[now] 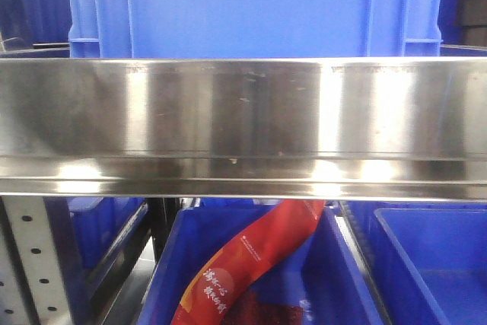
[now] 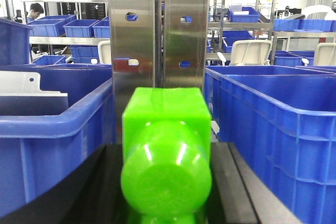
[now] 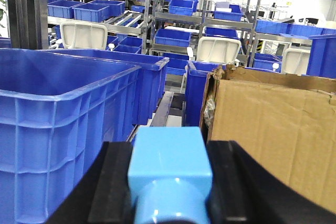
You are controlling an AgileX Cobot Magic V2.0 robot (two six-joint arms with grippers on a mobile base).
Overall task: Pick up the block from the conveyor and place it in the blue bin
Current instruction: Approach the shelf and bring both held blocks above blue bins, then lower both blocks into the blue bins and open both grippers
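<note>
lower blue bin [image 1: 163, 268]: red packet [image 1: 259, 256] inside | green block [image 2: 166, 129], pale-blue block [image 3: 169, 156] gripped

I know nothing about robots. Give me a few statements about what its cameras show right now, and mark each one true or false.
1. The left gripper holds a green block. True.
2. The right gripper holds a red block. False: it holds a light blue block.
3. In the right wrist view, a cardboard box stands to the right of the held block. True.
4. In the front view, the blue bin below the steel rail is empty. False: a red packet lies in it.
</note>
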